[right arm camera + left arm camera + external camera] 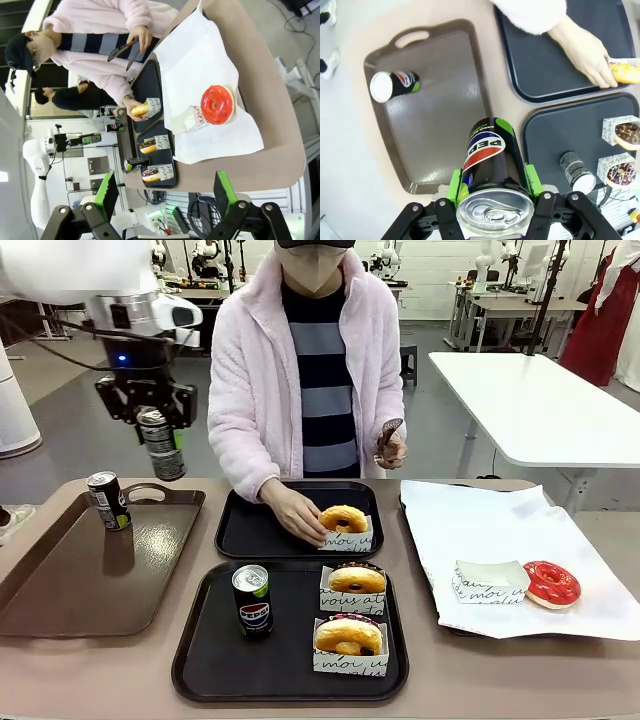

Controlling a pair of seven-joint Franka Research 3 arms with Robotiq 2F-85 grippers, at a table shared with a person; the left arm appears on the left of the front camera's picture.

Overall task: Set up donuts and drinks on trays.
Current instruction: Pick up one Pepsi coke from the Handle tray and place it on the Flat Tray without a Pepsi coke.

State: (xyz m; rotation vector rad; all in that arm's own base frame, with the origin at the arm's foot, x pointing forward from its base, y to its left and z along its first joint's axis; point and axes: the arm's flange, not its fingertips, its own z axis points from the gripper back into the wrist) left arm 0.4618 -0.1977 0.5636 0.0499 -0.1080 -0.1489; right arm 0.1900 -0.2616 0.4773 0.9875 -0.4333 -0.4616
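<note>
Front view: at 10 o'clock the left claw [160, 430], raised above the brown handled tray [60, 580], is clenched around a Pepsi can [161, 448]; another can [108, 500] stands on that tray. At 6 o'clock the near black tray [200, 665] holds a third can [253, 600] and two donuts [356, 580] in paper holders [350, 602]. Beyond it, toward 12, a person's hand [295, 512] touches a donut [343, 518] on the far black tray [240, 535]. At 3 o'clock lies a red-iced donut [551, 583] on white paper [470, 530]. The right claw [165, 192] hangs released, empty.

Glossy brown plastic tray [60, 570], matt black plastic trays [290, 665], creased white paper sheet [470, 525], glossy-printed Pepsi can [490, 150] with shiny metal top, fluffy fleece jacket [245, 370], glossy red-iced donut [551, 583].
</note>
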